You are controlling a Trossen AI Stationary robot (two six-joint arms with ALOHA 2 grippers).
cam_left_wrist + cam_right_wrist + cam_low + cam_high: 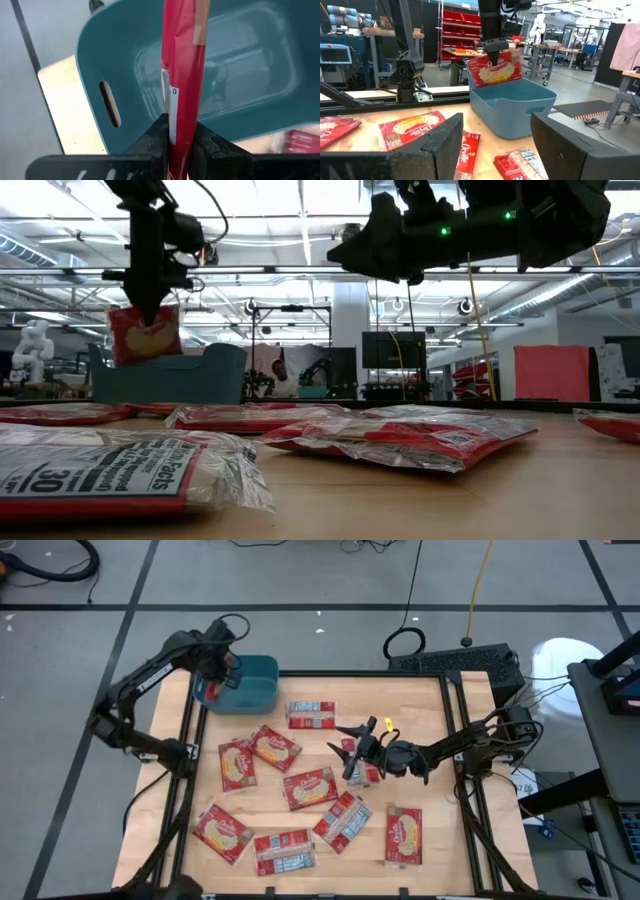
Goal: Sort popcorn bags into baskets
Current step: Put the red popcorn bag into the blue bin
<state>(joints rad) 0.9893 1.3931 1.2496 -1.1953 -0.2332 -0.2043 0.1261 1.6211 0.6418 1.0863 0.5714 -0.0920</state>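
**Packet held over the teal basket, right arm waiting mid-counter**

Nearest the low camera lies a popcorn bag (pixel 110 475) with its pale printed face up, at the near left edge of the counter (pixel 430 740). More popcorn bags (pixel 310 787) lie loose across the wood behind it, about 10 in the overhead view, some showing the red and yellow picture side and some the pale print.

At the far left corner of the counter stands the teal basket (pixel 252 690), its long side running left to right. Above its left end hangs the left claw (pixel 213 678), closed on a red popcorn bag, the held packet (pixel 495 67). That packet hangs upright from its top edge (picture side towards the right arm's camera), with its lower edge at about the level of the basket's rim. From the left wrist, the packet runs edge-on between the 2 dark fingers (pixel 155 137), and the bare inside of the basket shows behind it.

Over the middle of the counter, towards the right, hovers the right claw (pixel 352 748), raised above the packets with its fingers spread wide and gripping nothing. A packet (pixel 366 772) lies just beneath and beside it.
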